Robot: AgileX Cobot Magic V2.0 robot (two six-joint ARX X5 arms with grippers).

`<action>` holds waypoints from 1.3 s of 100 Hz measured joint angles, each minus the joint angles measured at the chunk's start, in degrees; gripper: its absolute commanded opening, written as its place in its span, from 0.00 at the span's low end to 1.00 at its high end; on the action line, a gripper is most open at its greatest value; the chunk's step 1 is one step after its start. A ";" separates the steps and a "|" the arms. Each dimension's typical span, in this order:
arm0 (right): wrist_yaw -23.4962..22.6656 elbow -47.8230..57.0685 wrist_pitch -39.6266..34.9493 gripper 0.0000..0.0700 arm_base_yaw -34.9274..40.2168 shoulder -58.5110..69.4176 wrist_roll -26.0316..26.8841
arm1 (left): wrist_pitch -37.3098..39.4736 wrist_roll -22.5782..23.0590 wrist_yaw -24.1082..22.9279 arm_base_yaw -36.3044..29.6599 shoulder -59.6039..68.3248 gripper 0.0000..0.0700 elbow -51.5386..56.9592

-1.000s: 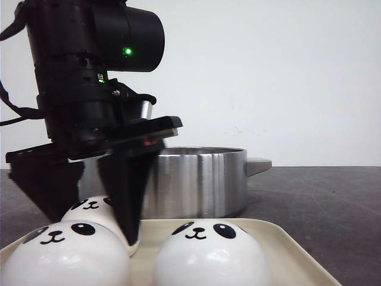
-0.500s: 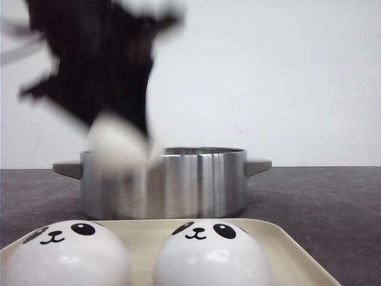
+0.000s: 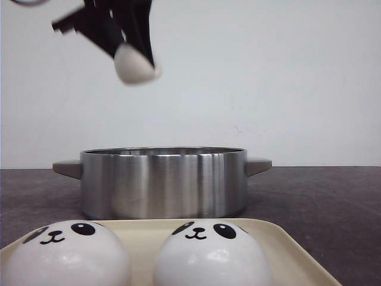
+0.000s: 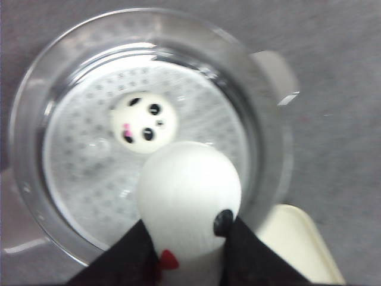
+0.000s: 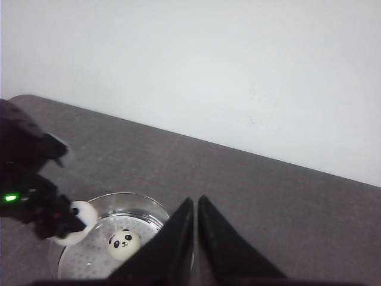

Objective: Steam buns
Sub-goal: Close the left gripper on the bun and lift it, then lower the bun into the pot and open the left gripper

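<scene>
Viewing from the front, the left gripper (image 3: 128, 50) pinches one white bun (image 3: 136, 64) high above the steel pot (image 3: 164, 182), while two buns (image 3: 211, 253) wait on the cream tray (image 3: 292, 253). From the left wrist, the held bun (image 4: 189, 202) bulges between the fingers over the perforated steamer plate (image 4: 77, 161), where another bun (image 4: 144, 122) lies; it looks soft, light and glossy, so a gentle grip across the widest flanks seems advisable. From the right wrist, the right gripper (image 5: 196, 238) hangs with its fingers pressed together, holding nothing.

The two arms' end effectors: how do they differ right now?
The left end effector is shut on a white bun, squeezing it; the right end effector is shut on nothing. The left hangs high above the steel pot, while the right sits off to the side, looking down at the pot from farther back. Both have black pointed fingers.
</scene>
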 measured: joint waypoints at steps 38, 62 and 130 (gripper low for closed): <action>0.00 0.00 0.00 0.01 0.74 0.00 1.51 | 2.27 3.04 -3.67 6.32 16.59 0.00 3.19; -0.02 0.00 -0.02 0.01 0.74 0.00 3.48 | 5.09 3.04 -3.65 7.06 19.32 0.17 3.41; -0.20 0.00 -0.04 0.01 3.43 2.95 4.50 | 4.85 3.04 -3.26 7.37 19.87 1.00 3.63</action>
